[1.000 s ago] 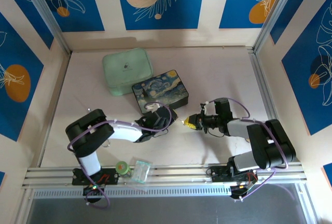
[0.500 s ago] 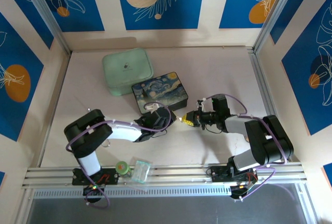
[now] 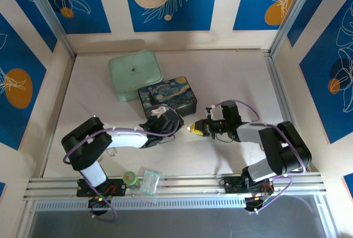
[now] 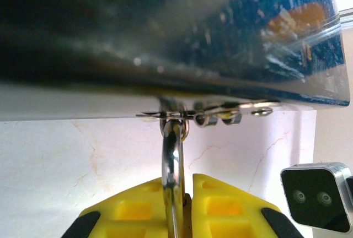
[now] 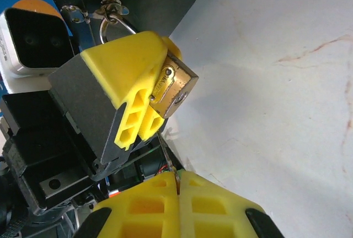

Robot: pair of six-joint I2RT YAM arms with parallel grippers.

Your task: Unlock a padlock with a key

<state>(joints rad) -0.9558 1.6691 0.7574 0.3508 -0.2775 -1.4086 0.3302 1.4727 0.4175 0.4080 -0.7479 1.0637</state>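
Padlock (image 5: 175, 86) hung by its shackle (image 4: 172, 158) from the latch (image 4: 220, 118) on the near side of the starry box (image 3: 167, 96), its body clamped between the left hand's (image 4: 185, 202) yellow fingers. Key (image 5: 167, 153) was pinched in the closed right hand (image 5: 177, 182), tip close under the padlock; contact could not be told. Box sat mid-desk (image 3: 237, 78), touching a pale green case (image 3: 135, 75).
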